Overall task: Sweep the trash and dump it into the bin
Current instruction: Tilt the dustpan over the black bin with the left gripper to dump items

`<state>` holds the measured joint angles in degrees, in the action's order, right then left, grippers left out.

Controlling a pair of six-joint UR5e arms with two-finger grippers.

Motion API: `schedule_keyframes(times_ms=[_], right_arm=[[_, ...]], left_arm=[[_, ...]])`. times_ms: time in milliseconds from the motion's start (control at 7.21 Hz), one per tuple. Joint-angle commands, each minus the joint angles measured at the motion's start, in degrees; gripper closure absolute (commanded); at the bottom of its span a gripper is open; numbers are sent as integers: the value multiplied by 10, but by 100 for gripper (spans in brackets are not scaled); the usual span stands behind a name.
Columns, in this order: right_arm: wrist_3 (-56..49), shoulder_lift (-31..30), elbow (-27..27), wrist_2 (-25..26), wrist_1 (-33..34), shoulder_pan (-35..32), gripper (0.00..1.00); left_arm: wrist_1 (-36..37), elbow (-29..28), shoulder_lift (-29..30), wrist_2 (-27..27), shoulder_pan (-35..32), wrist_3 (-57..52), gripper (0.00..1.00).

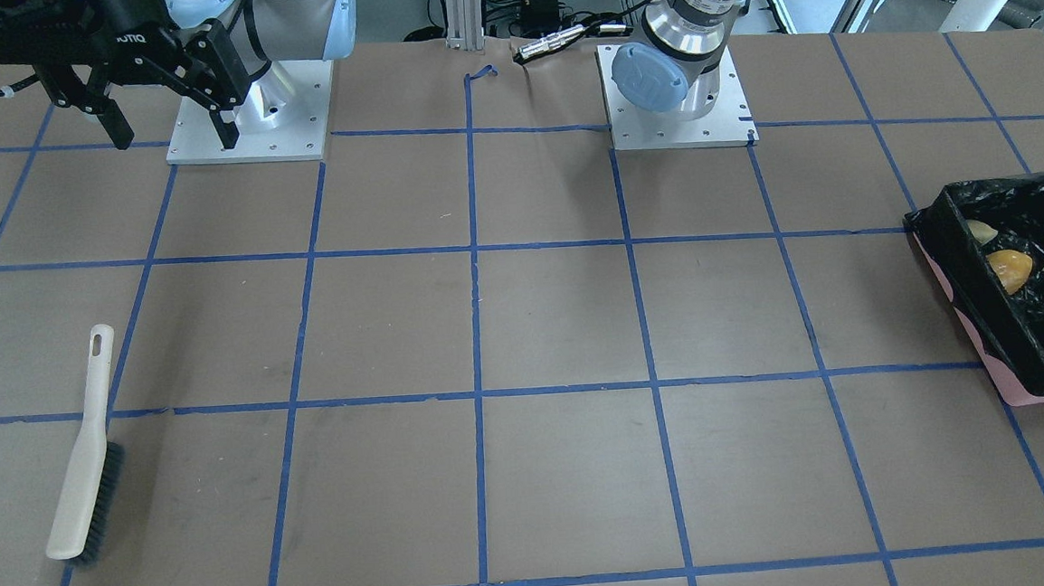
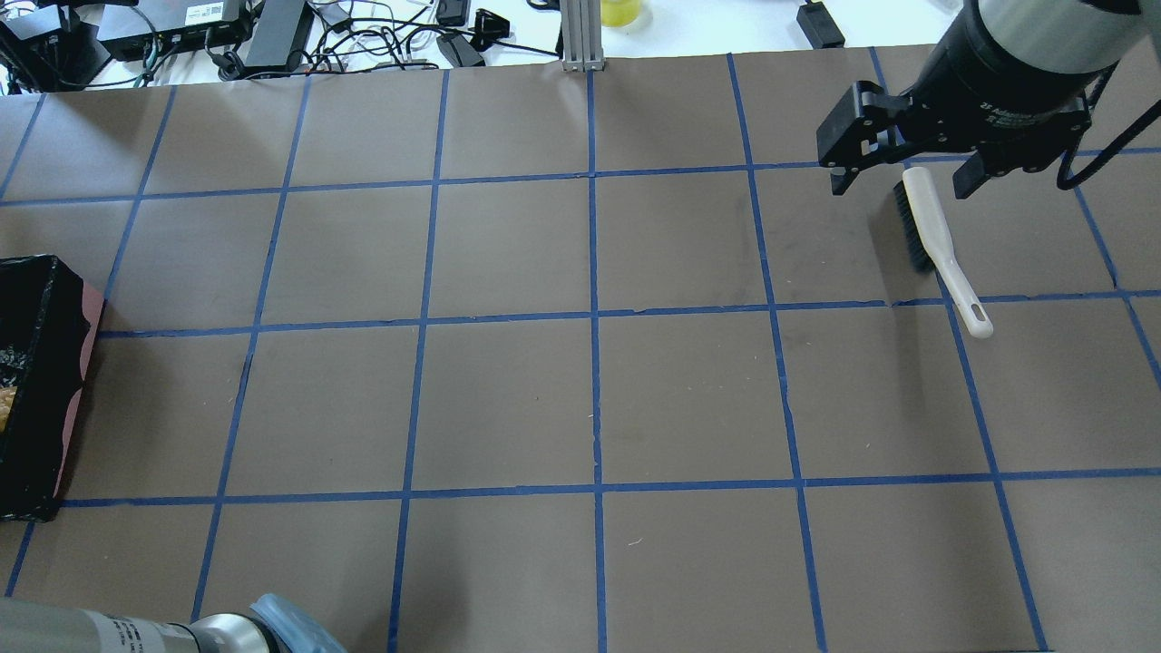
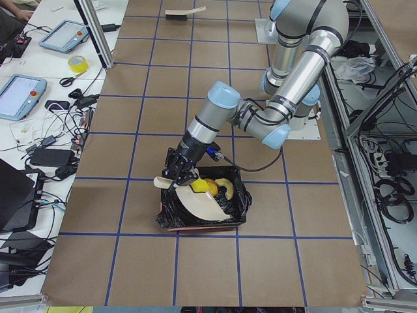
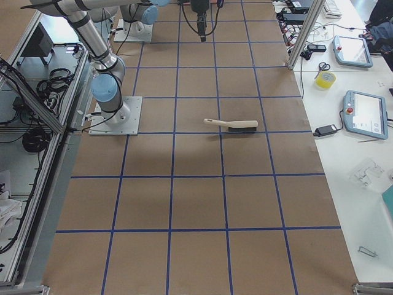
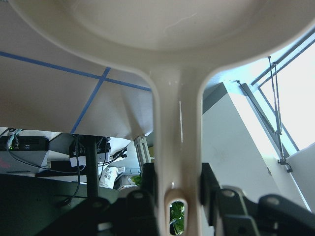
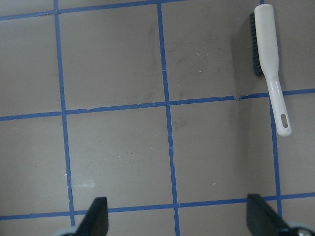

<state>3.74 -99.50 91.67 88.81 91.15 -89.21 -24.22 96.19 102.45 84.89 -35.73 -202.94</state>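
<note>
The dustpan [image 3: 203,205] is held tilted over the bin [image 3: 171,220] at the table's [image 1: 542,328] left end, its lip dipped inside the black liner; the left tool [image 5: 179,189] is clenched on the dustpan's handle, a finger pressed against either side in the wrist view. Two pieces of trash are seen lying in the bin already: a golden-brown lump [image 1: 1010,269] and a pale curved peel [image 1: 980,230] just beside it; a third piece, bright yellow, can be made out at the pan's edge, and the pan's inner face is hidden from the wrist camera. The step in hand is judged to be the dump itself, and it looks close to done.

To be done well, the lip should be kept below the bin's rim and inside its walls while the pan is tipped steeper, so that anything left slides off into the liner and not onto the table; the tilt is best made slowly, since the loose, crinkled bag could be snagged or dragged by the pan's edge; the hold on the handle should not be eased until the pan is lifted clear.

The right tool [image 1: 175,137] is released, its jaws wide apart and holding nothing, well away at the table's other end; the brush [image 1: 88,455] lies flat on the table near it, untouched.
</note>
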Motion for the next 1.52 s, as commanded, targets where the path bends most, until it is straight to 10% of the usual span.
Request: schedule_keyframes(times_ms=[0,1386], right_arm=[[2,0,0,0,0,0,0],[0,0,0,-1,-1,0,0]], left_arm=[[17,34,-15,1,22,-1,100],[244,175,-83,9,34,6,100]])
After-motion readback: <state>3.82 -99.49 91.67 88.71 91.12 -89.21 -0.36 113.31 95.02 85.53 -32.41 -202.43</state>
